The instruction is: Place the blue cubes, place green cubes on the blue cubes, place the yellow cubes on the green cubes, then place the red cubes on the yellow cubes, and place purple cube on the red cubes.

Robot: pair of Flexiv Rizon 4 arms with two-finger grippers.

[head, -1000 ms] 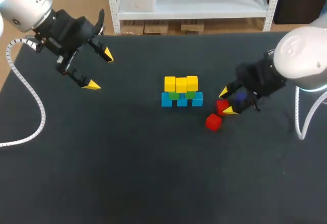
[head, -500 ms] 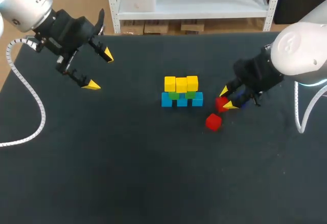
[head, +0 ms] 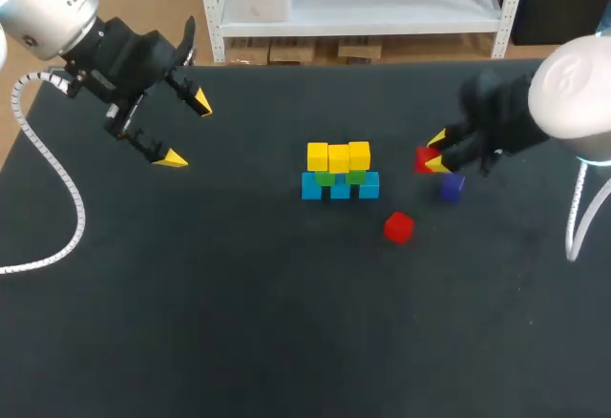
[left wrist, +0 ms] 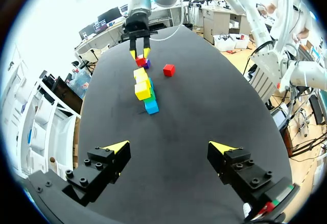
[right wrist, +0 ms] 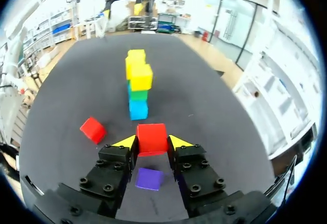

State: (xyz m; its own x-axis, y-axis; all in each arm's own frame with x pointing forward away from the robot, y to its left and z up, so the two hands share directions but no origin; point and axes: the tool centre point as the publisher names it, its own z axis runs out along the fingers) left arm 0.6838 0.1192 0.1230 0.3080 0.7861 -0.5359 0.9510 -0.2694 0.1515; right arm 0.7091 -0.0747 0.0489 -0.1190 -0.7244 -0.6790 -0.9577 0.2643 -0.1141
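**Inspector:** Firstly, the work surface: condition and contents?

**Assessor:** Dark, matte table (head: pixel 239 323). Near its middle stands one stack in three tiers: blue cubes (head: pixel 340 187) in a row on the table, green cubes (head: pixel 326 178) on them, yellow cubes (head: pixel 338 156) on top. A loose red cube (head: pixel 399 227) lies on the table to the right of the stack, apart from it. The purple cube (head: pixel 452 186) lies further right, also on the table.

**Inspector:** Right arm?

**Assessor:** The right gripper (head: pixel 436 151) is to the right of the stack, clamped on a second red cube (right wrist: pixel 151 138), with one yellow tip against each side. In its wrist view the purple cube sits beneath the gripper and the stack stands ahead of it.

**Inspector:** Left arm?

**Assessor:** The left gripper (head: pixel 186 132) is at the far left of the table, well apart from every cube. Its fingers are spread wide with nothing between them. Its wrist view shows bare table below it and the stack ahead
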